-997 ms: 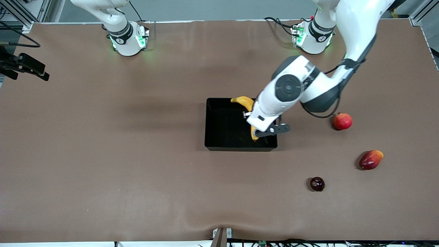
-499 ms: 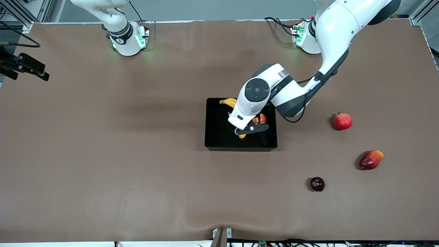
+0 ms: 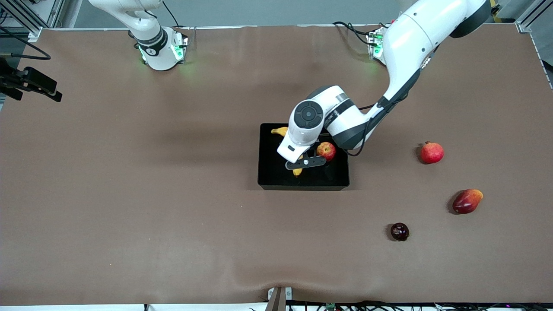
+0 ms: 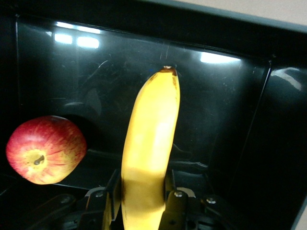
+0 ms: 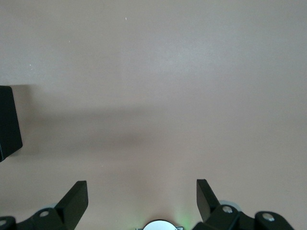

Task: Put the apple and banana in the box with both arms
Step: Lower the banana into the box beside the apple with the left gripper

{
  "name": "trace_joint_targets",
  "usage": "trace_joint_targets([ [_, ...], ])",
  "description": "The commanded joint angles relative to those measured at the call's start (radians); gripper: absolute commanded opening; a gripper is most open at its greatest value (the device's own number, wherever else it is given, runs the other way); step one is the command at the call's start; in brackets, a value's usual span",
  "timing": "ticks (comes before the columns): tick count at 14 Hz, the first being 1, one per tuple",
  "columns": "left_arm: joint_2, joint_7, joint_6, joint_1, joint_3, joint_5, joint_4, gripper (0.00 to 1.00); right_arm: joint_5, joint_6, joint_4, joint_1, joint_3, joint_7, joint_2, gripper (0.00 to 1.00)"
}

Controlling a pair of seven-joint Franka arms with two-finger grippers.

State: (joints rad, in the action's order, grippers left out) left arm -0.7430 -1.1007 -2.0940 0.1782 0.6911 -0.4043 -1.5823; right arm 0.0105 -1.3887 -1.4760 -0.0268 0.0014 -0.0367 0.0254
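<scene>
Banana [image 4: 148, 148] is clamped in your left end effector [image 4: 144, 201] over the box [image 3: 268, 181], right beside the apple [image 3: 326, 150] already inside, so dropping carelessly could knock it (right end effector [image 5: 142, 199] waits open over the counter [image 5: 168, 72]).

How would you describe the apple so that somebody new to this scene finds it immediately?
Find the black box in the middle of the table. The apple lies inside it, toward the left arm's end, beside the banana held by the left gripper. It is the only round red fruit with yellow patches in the box.
</scene>
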Motion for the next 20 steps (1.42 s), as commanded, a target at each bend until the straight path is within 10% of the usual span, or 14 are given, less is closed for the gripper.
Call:
trace_joint_targets([
  [1,-0.013,-0.027,-0.043,0.012,-0.01,-0.024,0.018,0.0,-0.01,0.002,0.005,-0.012,0.009,-0.014,0.004,1.0],
  [17,-0.072,-0.096,-0.238,0.214,-0.229,-0.021,0.019,0.02,-0.012,0.002,0.005,-0.013,0.009,-0.014,0.004,1.0],
  [18,-0.073,-0.099,-0.244,0.219,-0.237,-0.018,0.019,0.36,-0.012,0.002,0.005,-0.013,0.009,-0.014,0.004,1.0],
  [19,-0.072,-0.105,-0.245,0.218,-0.237,-0.021,0.021,0.99,-0.012,0.002,0.005,-0.013,0.009,-0.014,0.004,1.0],
  [20,-0.07,-0.102,-0.247,0.215,-0.237,-0.021,0.021,1.0,-0.012,0.002,0.005,-0.013,0.009,-0.014,0.004,1.0],
])
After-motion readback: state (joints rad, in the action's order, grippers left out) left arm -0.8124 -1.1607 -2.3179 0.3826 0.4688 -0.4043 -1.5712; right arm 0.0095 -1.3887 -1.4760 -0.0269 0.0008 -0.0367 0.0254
